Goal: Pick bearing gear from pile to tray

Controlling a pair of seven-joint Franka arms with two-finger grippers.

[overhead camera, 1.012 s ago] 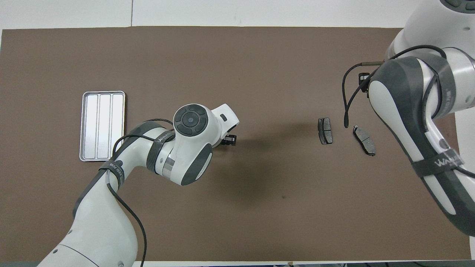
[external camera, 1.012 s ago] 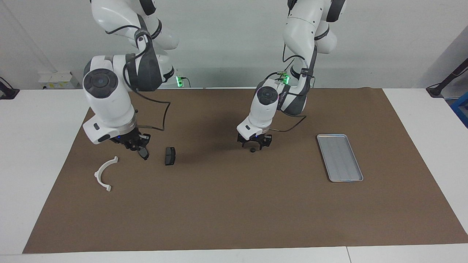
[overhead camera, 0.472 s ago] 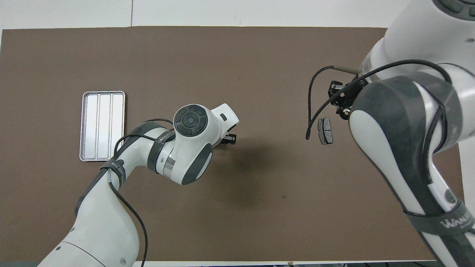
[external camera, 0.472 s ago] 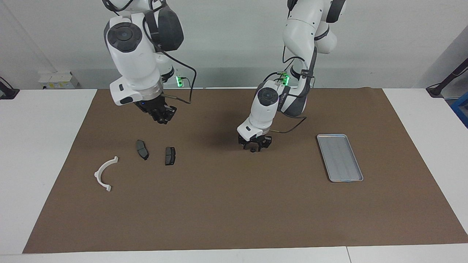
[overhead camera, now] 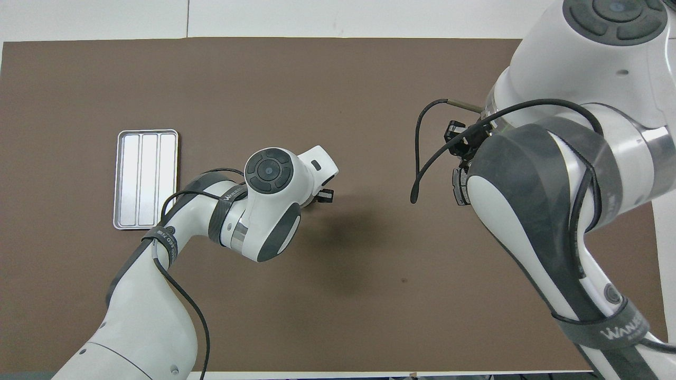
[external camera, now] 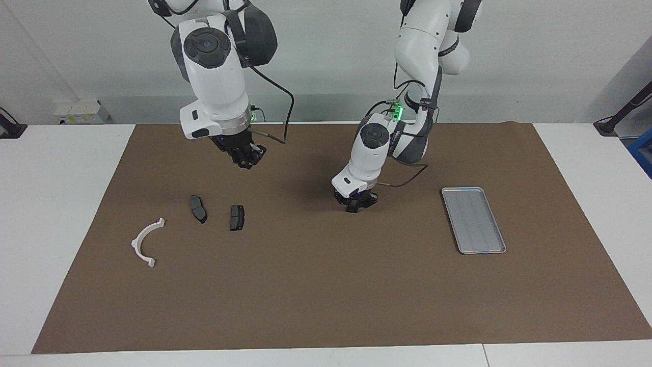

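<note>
Across the desk (external camera: 51,204) a brown mat (external camera: 326,285) carries the tray (external camera: 473,219), empty, toward the left arm's end; nearby, the left gripper (external camera: 355,203) sits low, closed around a small black round piece (external camera: 352,209). Raised, the right gripper (external camera: 245,156) hangs together above two brake pads (external camera: 198,208)

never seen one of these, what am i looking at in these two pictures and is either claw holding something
Two white robot arms work at a table with a brown mat. One picture faces them; the other looks down from above them. The left gripper is down at the mat, closed on a small black round piece. The right gripper hangs raised over the mat, holding nothing visible. On the mat lie two dark brake pads, a white half-ring bracket and a metal tray with nothing in it.
</note>
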